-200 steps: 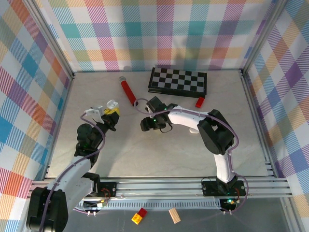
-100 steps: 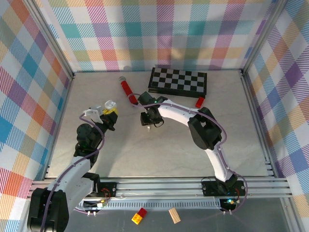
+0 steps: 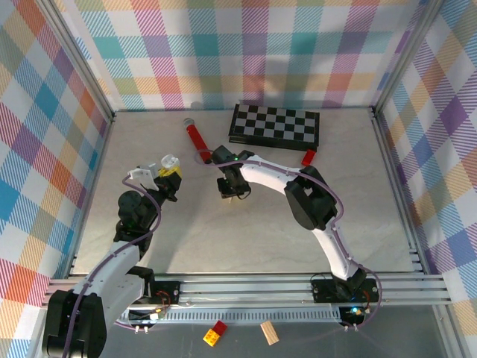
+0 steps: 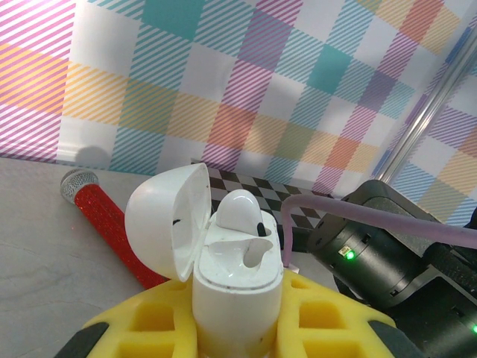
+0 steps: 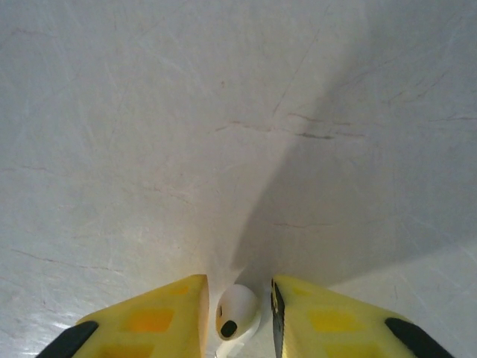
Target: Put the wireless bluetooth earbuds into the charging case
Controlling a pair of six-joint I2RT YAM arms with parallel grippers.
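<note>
1. A loose earbud (image 5: 237, 312), white and glossy, lies on the pale table (image 5: 223, 112), left of centre and just below the red microphone (image 3: 196, 138).
2. The right gripper (image 5: 238, 282) points down over it, one yellow finger on either side. The jaws are nearly closed, but a thin shadow on each side leaves it unclear whether they are pressing the bud.
3. A seated earbud (image 4: 238, 212) sits in one socket of the charging case (image 4: 237, 298). The socket beside it is bare.
4. The case stands upright with its lid (image 4: 168, 220) swung open to the left.
5. The left gripper (image 4: 238, 332) clamps the case body between its yellow fingers, raised above the table's left side.
6. A chessboard (image 3: 274, 124) lies by the back wall, with a small red block (image 3: 308, 157) just off its right end.
</note>
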